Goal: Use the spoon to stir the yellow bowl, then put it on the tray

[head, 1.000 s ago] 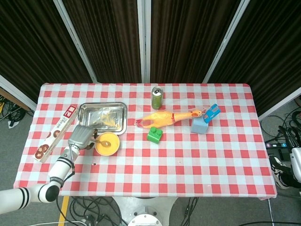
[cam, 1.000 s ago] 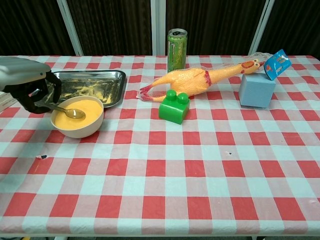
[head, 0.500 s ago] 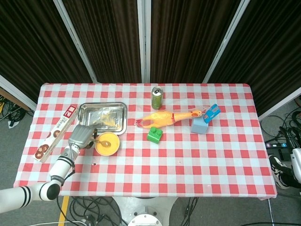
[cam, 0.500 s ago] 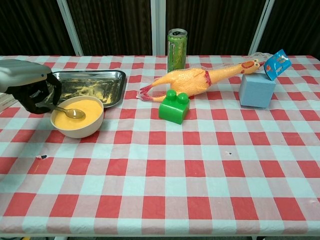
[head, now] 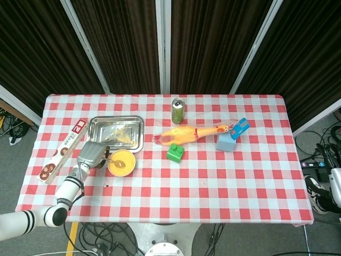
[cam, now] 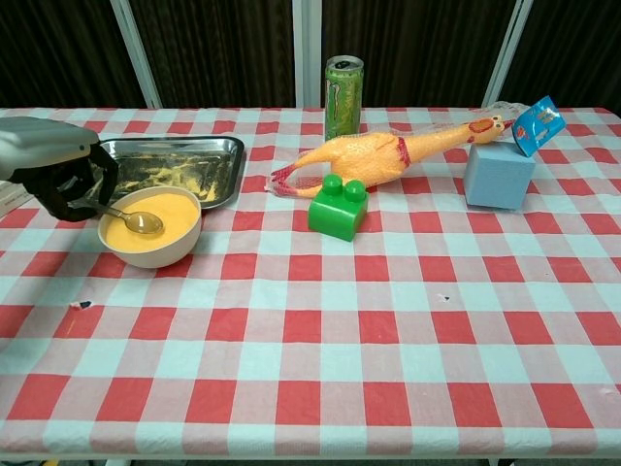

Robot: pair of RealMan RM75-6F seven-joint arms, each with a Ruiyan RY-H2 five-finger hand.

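On the bench, near its left edge, the tray lies just behind the yellow bowl. The left hand grips the spoon, whose scoop rests in the bowl's yellow contents. The right hand is out of sight.

Since 1 s ago the left hand has edged a bit further left in the chest view, taking the spoon w/ it. The spoon's bowl end has slid slightly left across the yellow bowl, toward its near-left rim. Head view shows barely any shift.
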